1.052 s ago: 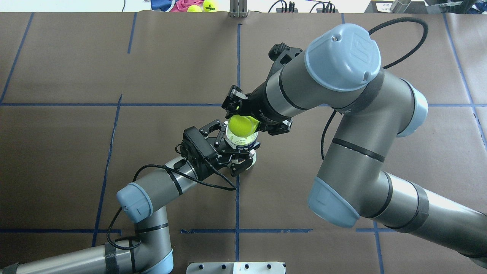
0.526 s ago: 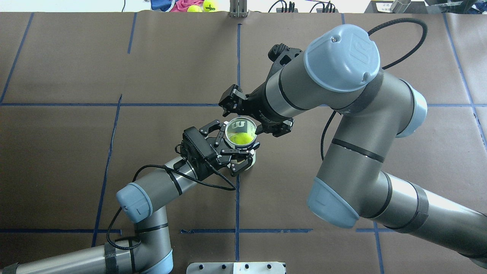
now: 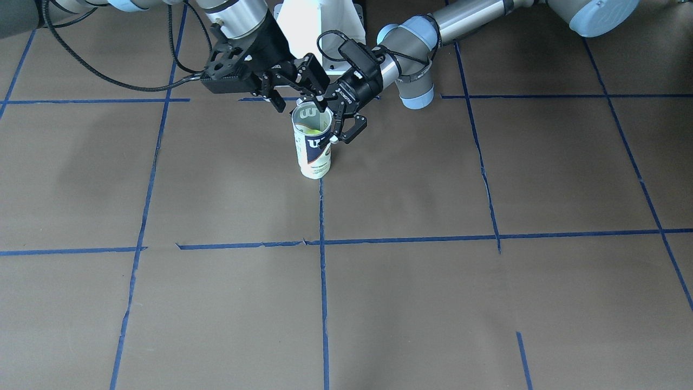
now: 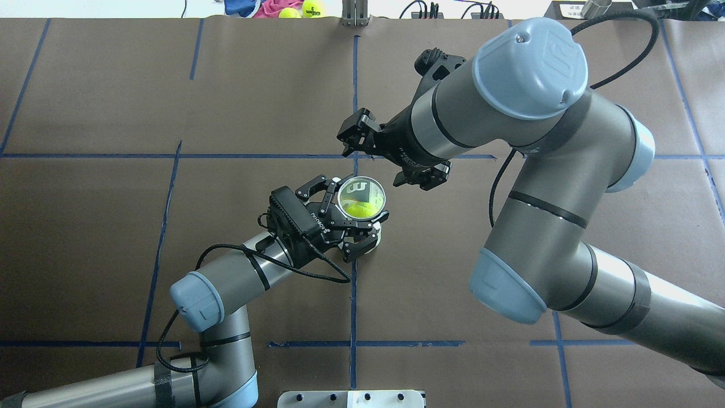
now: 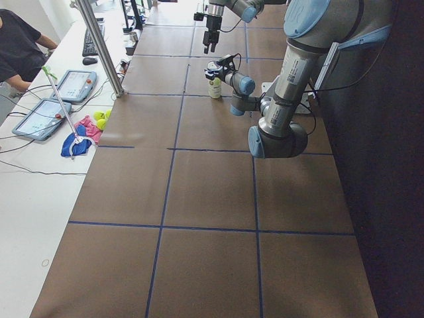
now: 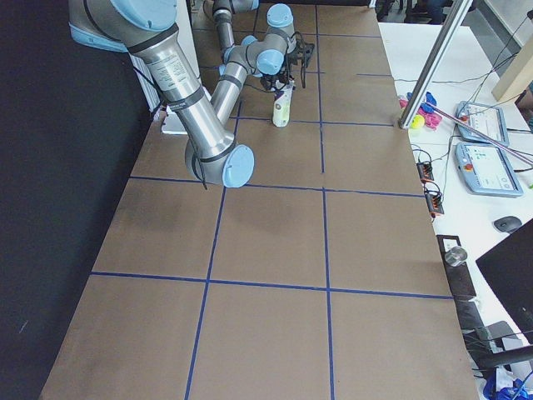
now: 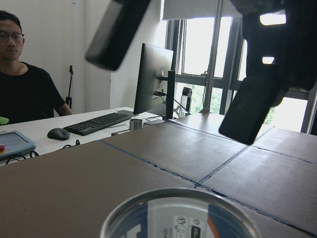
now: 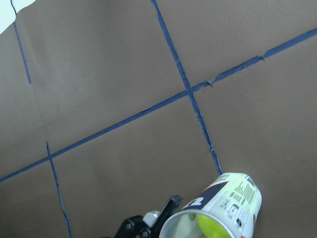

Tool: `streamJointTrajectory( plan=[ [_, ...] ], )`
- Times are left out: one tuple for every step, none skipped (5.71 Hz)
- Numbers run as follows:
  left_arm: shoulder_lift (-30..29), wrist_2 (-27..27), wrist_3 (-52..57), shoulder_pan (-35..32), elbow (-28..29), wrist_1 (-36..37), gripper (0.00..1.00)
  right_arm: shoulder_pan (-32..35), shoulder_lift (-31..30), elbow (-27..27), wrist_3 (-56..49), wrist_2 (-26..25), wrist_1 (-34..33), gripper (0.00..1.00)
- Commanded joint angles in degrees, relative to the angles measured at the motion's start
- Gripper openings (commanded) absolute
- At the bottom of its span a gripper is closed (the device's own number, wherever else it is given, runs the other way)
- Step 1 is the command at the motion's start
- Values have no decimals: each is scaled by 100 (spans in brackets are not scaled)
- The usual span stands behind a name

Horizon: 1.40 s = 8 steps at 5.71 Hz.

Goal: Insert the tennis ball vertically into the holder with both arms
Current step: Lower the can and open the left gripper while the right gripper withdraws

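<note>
The holder (image 4: 371, 190), a clear can with a white and navy label, stands upright on the table; it also shows in the front view (image 3: 313, 154) and the right wrist view (image 8: 233, 196). The tennis ball (image 4: 357, 209) lies inside it, seen through the open top, also in the right wrist view (image 8: 214, 225). My left gripper (image 4: 352, 211) is shut on the holder's upper part, with one finger on each side. My right gripper (image 4: 388, 158) is open and empty, above and just beyond the holder. Its fingers (image 7: 250, 106) show spread in the left wrist view.
Spare tennis balls (image 4: 306, 8) and coloured cloth lie past the table's far edge. A metal post (image 4: 354, 14) stands at the far edge. Operator desks with tablets (image 5: 63, 86) run along one side. Blue tape lines cross the brown table.
The ball left my right gripper and dropped into the holder. My right gripper opened and rose away, up and to the right. My left gripper kept its hold.
</note>
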Motion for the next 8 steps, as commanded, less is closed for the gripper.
streamJointTrajectory(
  plan=[
    [74, -6, -13, -21, -536, -5, 99, 222, -49, -3, -18, 30, 2, 95],
    [83, -6, -13, -30, -696, 4, 100, 318, -49, -3, -18, 73, 2, 95],
    [22, 159, -170, -21, -1046, 74, 100, 537, -205, 15, -105, 187, 10, 95],
    [100, 335, -580, -108, -1188, 527, 100, 817, -616, 163, -794, 223, 19, 95],
    [101, 337, -1115, -457, -1225, 1010, 100, 1107, -1012, 173, -1505, 206, 45, 95],
    [170, 293, -1634, -930, -1225, 1189, 100, 1423, -1277, 138, -2052, 179, 28, 95],
    [554, 127, -1709, -1257, -1190, 1617, 100, 1879, -1532, 16, -2649, 197, 19, 95],
    [819, -605, -2231, -1852, -1172, 2117, 100, 2345, -1856, -125, -3386, 501, 11, 98]
  ],
)
